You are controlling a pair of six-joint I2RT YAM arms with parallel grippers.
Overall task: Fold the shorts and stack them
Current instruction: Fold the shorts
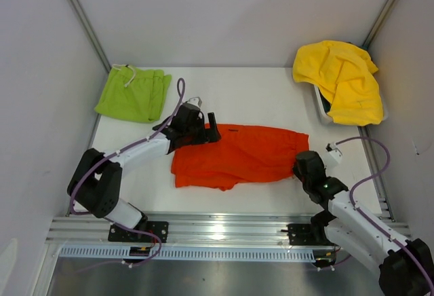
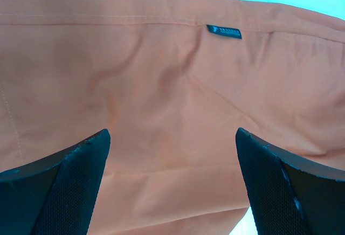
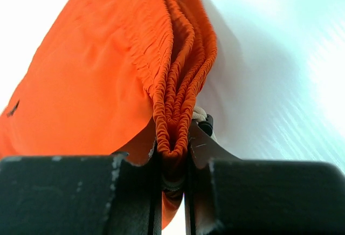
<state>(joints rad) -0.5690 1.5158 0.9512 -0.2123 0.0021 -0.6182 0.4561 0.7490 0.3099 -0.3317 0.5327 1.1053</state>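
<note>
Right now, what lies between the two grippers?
The orange-red shorts fill that stretch: the open left gripper is over one end, the right gripper is shut on the waistband. The top external view shows it.

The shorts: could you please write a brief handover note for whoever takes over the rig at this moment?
Left gripper: open, low over the left part of the orange-red shorts, holding nothing.
Right gripper: shut on their gathered waistband at the right end.
Lime-green shorts: lying folded at the far-left corner of the table.
Done: lime-green pair folded; orange-red pair seems doubled over, judging by its layered waistband.
Left: finish folding the orange-red pair, then stack the two.
</note>
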